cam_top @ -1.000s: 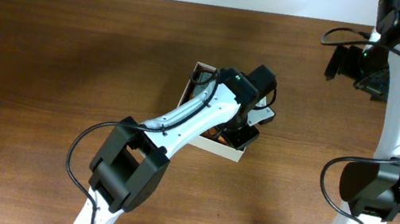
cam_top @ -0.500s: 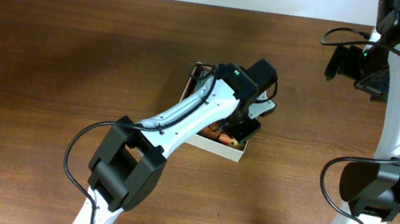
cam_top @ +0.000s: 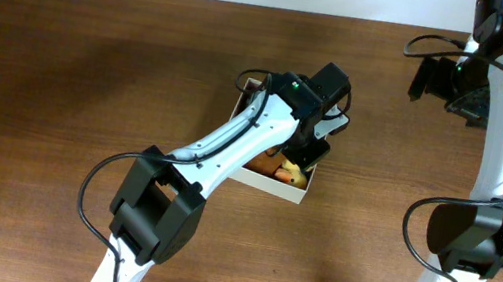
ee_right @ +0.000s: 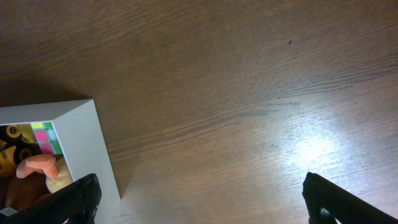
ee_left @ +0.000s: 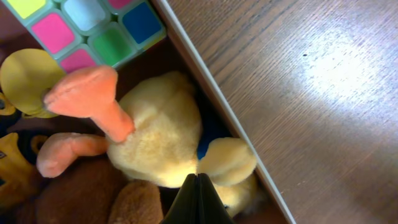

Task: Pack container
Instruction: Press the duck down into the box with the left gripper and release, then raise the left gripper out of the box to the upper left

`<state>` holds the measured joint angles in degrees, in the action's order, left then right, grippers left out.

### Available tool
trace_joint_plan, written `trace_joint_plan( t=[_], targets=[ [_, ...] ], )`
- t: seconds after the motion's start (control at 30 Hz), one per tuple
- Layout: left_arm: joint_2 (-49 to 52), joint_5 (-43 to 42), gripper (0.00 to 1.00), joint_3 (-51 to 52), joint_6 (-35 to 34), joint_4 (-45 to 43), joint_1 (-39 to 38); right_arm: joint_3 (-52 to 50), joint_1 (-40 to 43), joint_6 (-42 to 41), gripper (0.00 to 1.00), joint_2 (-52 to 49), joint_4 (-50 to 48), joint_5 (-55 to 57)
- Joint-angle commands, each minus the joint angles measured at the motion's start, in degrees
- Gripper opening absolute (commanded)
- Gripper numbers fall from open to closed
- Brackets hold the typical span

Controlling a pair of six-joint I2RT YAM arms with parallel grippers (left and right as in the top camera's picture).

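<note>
The left hand [ee_left: 198,184] has slid back, and the duck [ee_left: 158,140] now shows in the box [cam_top: 274,189] mid counter [cam_top: 59,80]. Left hand is pressed together, empty. Right hand [ee_right: 200,190] is spread wide. The left hand may snag the fluffy duck and drag it out.

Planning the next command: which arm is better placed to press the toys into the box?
Left, likely: the left gripper, shut, hangs over the plush toy inside the box; the right gripper, open, is over the table outside it.
</note>
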<state>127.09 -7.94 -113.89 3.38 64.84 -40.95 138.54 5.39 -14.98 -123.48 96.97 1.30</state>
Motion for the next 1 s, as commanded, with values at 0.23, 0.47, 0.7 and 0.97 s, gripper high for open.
trace_joint_plan(
  t=[0.23,0.47,0.7,0.97],
  targets=[
    [1.49,1.77,0.02,-0.15,-0.39,-0.15,0.35,0.76,0.26,-0.52,0.99,0.98,0.13,0.72],
    [4.0,1.81,0.02,-0.15,-0.39,-0.37,0.35,0.76,0.26,-0.52,0.99,0.96,0.13,0.72],
    [4.04,1.81,0.02,-0.15,-0.7,-1.88,0.66,0.76,0.26,-0.52,0.99,0.96,0.13,0.72],
    [3.65,1.7,0.02,-7.08,-3.23,3.3,3.98,0.76,0.26,-0.52,0.99,0.96,0.13,0.72]
  ],
)
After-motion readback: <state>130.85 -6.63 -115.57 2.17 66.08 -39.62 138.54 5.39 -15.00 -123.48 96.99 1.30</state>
